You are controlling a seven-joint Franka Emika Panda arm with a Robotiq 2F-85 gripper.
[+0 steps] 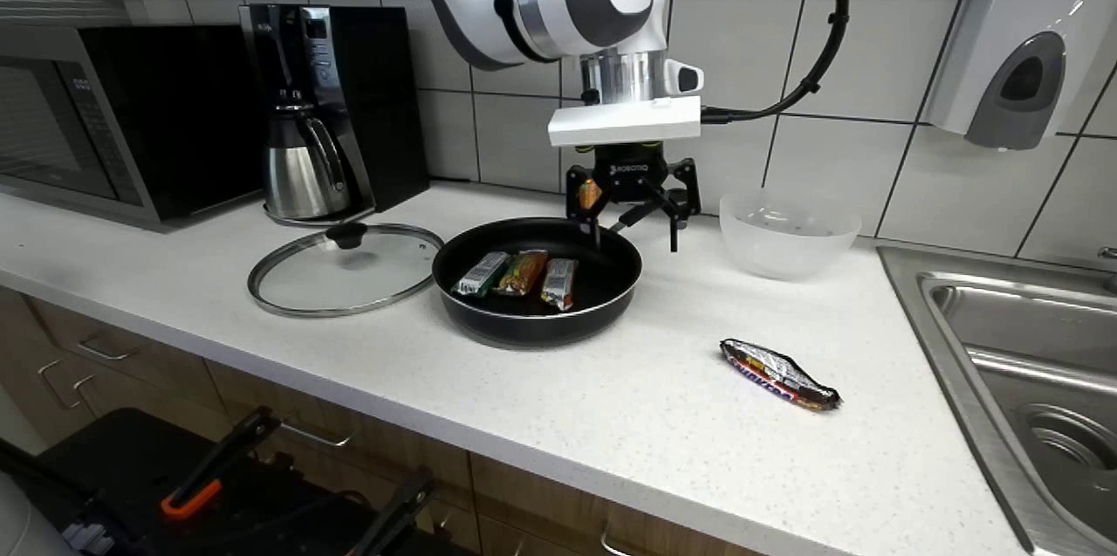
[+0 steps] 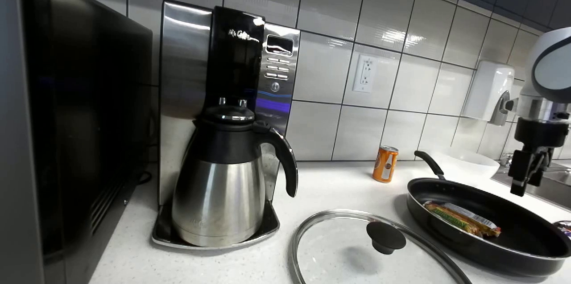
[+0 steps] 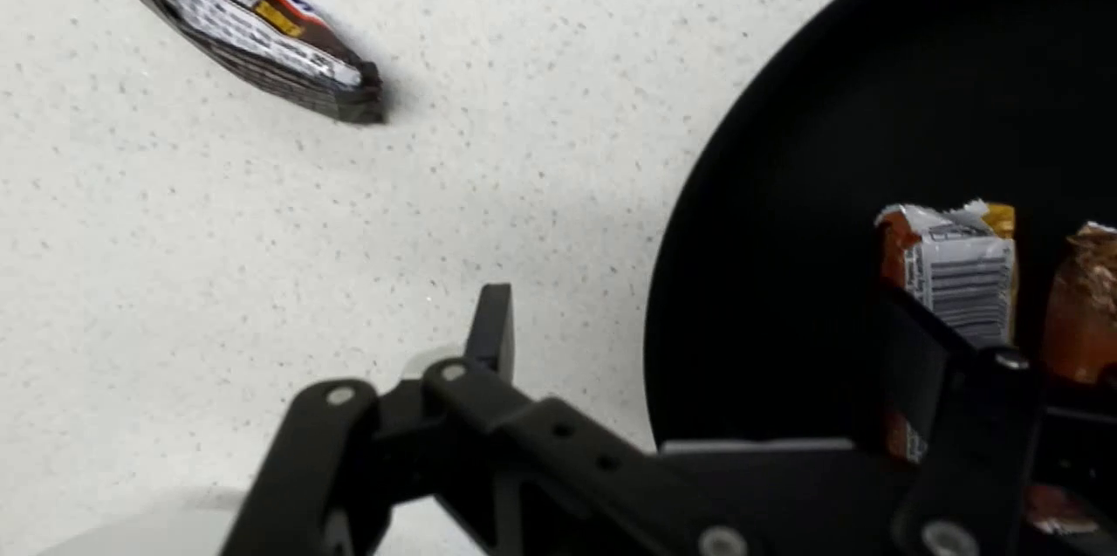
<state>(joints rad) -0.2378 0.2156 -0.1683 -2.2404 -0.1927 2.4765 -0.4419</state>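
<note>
My gripper (image 1: 636, 240) stands open above the right side of a black frying pan (image 1: 541, 331), with nothing between its fingers (image 3: 494, 325). In the wrist view one finger is over the counter and the other over the pan (image 3: 768, 216), overlapping a wrapped bar (image 3: 969, 277). Three small wrapped bars lie in the pan: a green-and-white one (image 1: 482, 274), an orange-brown one (image 1: 523, 272) and a white-backed one (image 1: 558, 284). Another dark-wrapped bar (image 1: 779, 374) lies on the counter, right of the pan, also at upper left in the wrist view. The gripper (image 2: 527, 182) hangs at the right in an exterior view.
A glass lid (image 1: 375, 264) lies left of the pan. Behind are an orange can (image 2: 385, 164), the pan handle (image 2: 430, 163) and a translucent bowl (image 1: 788, 235). A sink (image 1: 907, 277) is at right; a coffee maker (image 1: 366, 85) with carafe and a microwave (image 1: 174, 102) stand at left.
</note>
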